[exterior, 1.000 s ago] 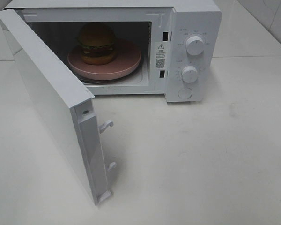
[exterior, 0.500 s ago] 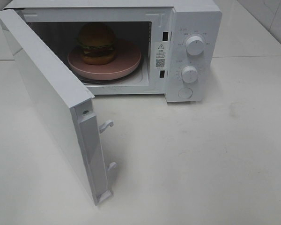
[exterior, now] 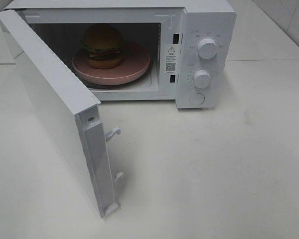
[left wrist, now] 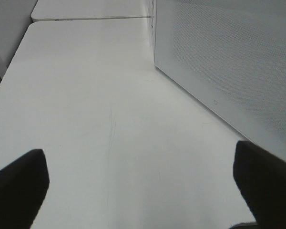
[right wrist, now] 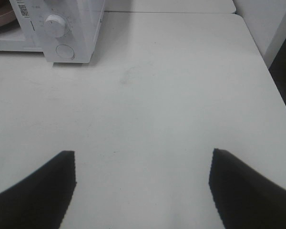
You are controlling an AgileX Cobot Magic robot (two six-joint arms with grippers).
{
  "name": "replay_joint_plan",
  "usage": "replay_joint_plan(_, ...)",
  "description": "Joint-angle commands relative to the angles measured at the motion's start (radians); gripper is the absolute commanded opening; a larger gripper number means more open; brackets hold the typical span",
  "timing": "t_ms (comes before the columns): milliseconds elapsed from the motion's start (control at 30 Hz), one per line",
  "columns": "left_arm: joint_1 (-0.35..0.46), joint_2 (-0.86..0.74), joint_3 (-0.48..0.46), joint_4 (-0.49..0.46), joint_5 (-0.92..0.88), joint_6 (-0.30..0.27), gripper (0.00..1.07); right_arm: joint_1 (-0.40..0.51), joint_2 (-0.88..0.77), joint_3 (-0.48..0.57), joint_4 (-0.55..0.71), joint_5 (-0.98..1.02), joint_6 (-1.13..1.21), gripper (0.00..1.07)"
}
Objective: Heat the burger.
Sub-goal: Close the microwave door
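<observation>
The burger (exterior: pixel 103 46) sits on a pink plate (exterior: pixel 134 67) inside the microwave (exterior: pixel 209 20) by the counter's (exterior: pixel 214 174) back edge. The door (exterior: pixel 50 99) sticks out wide open toward the front left corner. The left gripper (left wrist: pixel 140 191) and right gripper (right wrist: pixel 143 191) have jaws wide apart, holding nothing.

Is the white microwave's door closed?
No, the white door stands swung open, showing the tall golden-bun burger on its round pink plate.

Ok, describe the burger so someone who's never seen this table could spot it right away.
Find the white microwave at the back of the table, its door swung open. Inside sits a round pink plate, and the burger stands on its left part. It is the only tall thing there: glossy brown bun, green lettuce, dark patty.
</observation>
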Motion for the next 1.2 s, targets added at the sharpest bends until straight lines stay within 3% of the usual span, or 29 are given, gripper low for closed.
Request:
replay_joint_plan(33, 0.001, -0.003, 0.0, -0.004, -0.009, 0.0, 0.98, -0.007, -0.029, 0.002, 0.005, -0.013, -0.014, 0.76)
replay_joint_plan(1200, 0.001, -0.003, 0.0, -0.004, -0.009, 0.0, 0.98, -0.006, -0.029, 0.002, 0.005, -0.013, -0.014, 0.76)
